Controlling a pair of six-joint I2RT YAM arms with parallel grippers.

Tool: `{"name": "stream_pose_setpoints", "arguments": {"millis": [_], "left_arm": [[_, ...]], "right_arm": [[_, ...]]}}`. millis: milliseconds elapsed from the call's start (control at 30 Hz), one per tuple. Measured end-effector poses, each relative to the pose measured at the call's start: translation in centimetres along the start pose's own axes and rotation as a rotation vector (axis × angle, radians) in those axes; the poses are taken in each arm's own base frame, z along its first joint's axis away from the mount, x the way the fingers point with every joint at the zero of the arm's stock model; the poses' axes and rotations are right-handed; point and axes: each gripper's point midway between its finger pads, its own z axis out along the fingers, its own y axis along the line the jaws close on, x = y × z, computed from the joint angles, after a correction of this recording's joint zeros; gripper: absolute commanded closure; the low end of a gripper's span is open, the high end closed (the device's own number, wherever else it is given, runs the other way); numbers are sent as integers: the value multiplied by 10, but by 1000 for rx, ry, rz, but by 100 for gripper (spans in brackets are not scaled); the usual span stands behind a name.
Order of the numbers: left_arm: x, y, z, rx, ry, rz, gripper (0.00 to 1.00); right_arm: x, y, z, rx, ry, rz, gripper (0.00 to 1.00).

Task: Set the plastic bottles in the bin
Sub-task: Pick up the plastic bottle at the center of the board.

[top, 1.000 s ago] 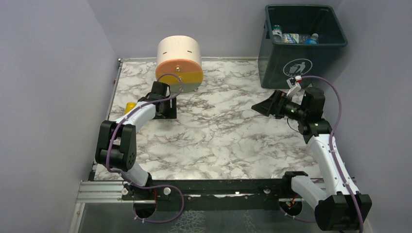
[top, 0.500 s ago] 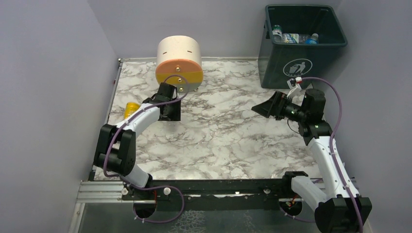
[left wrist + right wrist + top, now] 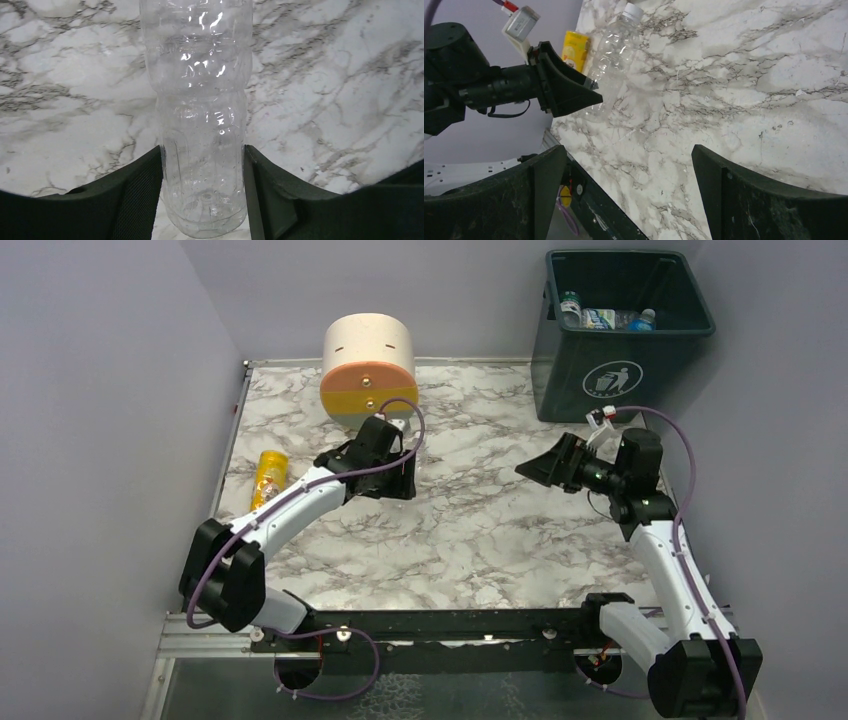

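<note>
- Nearest us, the right gripper (image 3: 626,157) hangs above the marble surface (image 3: 470,530), its jaws spread wide with nothing between them.
- Further in, we see the left gripper (image 3: 202,150) clamped on the base end of a clear plastic bottle (image 3: 200,75), its white cap (image 3: 632,10) pointing away.
- A yellow can (image 3: 267,475) lies near the surface's left edge.
- At the back stand the cream drawer unit (image 3: 368,355) and, far right, the bin (image 3: 620,375), with several bottles (image 3: 600,318) inside.
</note>
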Motion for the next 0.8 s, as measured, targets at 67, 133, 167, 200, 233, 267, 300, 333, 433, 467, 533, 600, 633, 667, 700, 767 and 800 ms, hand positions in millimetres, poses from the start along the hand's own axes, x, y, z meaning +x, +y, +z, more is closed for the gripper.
{"name": "stream_pose_setpoints", "arguments": {"millis": [67, 133, 167, 200, 233, 267, 300, 333, 433, 467, 533, 600, 633, 667, 700, 767, 800], "left_arm": [[-4, -18, -5, 51, -11, 3, 42], [-8, -35, -11, 104, -30, 3, 42], [-10, -44, -15, 134, -41, 3, 42], [-13, -52, -18, 163, -54, 3, 42], [-15, -60, -21, 191, -64, 3, 42], [-16, -67, -24, 217, -72, 1, 42], [-17, -74, -26, 244, -76, 2, 42], [-17, -80, -27, 267, -78, -2, 42], [-18, -97, -31, 324, -82, -8, 42], [-18, -101, -32, 340, -85, -10, 42], [-18, -114, -35, 380, -91, -10, 41], [-18, -125, -38, 415, -96, -6, 42], [-18, -131, -39, 433, -98, -3, 41], [-17, -137, -40, 451, -99, -2, 41], [-16, -143, -41, 468, -100, 2, 41], [-13, -155, -41, 492, -93, 10, 42], [-11, -161, -40, 503, -87, 17, 42]], "right_arm": [[1, -1, 2, -3, 6, 13, 0], [2, 0, 3, -15, 10, 23, 0], [2, 0, 3, -21, 12, 25, 0], [1, 1, 4, -30, 10, 26, 0], [1, 2, 4, -36, 12, 31, 0], [2, 3, 5, -45, 13, 35, 0], [2, 3, 6, -52, 13, 38, 0], [2, 4, 6, -59, 14, 41, 0], [3, 5, 8, -74, 19, 56, 0], [3, 5, 8, -77, 20, 59, 0], [3, 5, 10, -85, 21, 67, 0], [2, 6, 11, -94, 22, 73, 0], [3, 5, 12, -94, 26, 76, 0], [3, 5, 13, -97, 30, 79, 0], [3, 5, 14, -99, 31, 83, 0], [3, 6, 16, -104, 33, 86, 0], [3, 6, 17, -105, 34, 89, 0]]}}
